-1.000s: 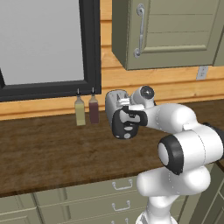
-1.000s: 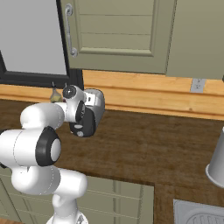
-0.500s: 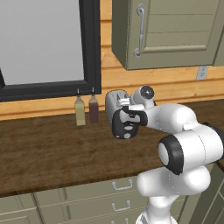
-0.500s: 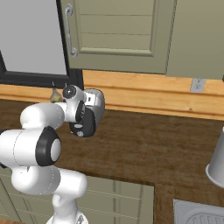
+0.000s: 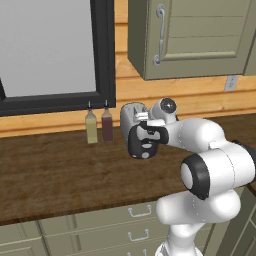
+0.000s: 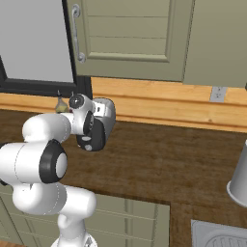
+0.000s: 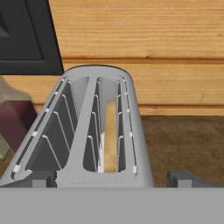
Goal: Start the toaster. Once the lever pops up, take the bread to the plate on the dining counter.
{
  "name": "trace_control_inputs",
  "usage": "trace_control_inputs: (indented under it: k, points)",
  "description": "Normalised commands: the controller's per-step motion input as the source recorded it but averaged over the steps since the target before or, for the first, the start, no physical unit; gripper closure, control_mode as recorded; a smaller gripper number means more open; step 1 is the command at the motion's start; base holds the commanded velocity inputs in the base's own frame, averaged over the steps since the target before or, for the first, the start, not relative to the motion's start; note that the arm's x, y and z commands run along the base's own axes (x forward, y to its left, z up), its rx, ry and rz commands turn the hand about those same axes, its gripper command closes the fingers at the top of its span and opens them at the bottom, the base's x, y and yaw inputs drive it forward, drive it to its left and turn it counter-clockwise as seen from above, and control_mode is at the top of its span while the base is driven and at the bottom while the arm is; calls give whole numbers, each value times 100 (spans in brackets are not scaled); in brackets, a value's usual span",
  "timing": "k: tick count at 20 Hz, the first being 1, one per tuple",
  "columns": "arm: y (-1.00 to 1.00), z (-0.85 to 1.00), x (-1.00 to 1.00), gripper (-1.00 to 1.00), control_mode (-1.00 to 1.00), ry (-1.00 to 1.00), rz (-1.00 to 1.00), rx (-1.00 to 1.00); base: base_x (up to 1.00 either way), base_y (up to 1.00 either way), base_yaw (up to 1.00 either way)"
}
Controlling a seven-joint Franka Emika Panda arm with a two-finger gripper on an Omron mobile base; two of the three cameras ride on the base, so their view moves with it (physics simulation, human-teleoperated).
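Your hand (image 5: 143, 145) hangs at the near end of the toaster (image 5: 132, 114), which stands far back on the desk (image 5: 60, 165) by the wooden wall; its fingers are wide apart. The bread (image 7: 110, 135) sits low in the right slot. Two bottles (image 5: 98, 125) stand just left of the toaster, under the dark-framed window (image 5: 50, 50).

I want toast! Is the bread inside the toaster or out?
Inside. In the hand view, the bread stands deep in the right slot of the toaster; the left slot is empty.
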Motion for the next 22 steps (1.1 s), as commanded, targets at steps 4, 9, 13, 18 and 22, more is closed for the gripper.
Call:
trace_control_inputs:
  k: [4, 9, 13, 18, 22]
  points:
    - [0, 0, 0, -100, -100, 0, 0, 0, 0, 0, 0]
    - [0, 0, 0, -100, -100, 0, 0, 0, 0, 0, 0]
    - [0, 0, 0, -100, -100, 0, 0, 0, 0, 0, 0]
    - [0, 0, 0, -100, -100, 0, 0, 0, 0, 0, 0]
    - [0, 0, 0, -100, -100, 0, 0, 0, 0, 0, 0]
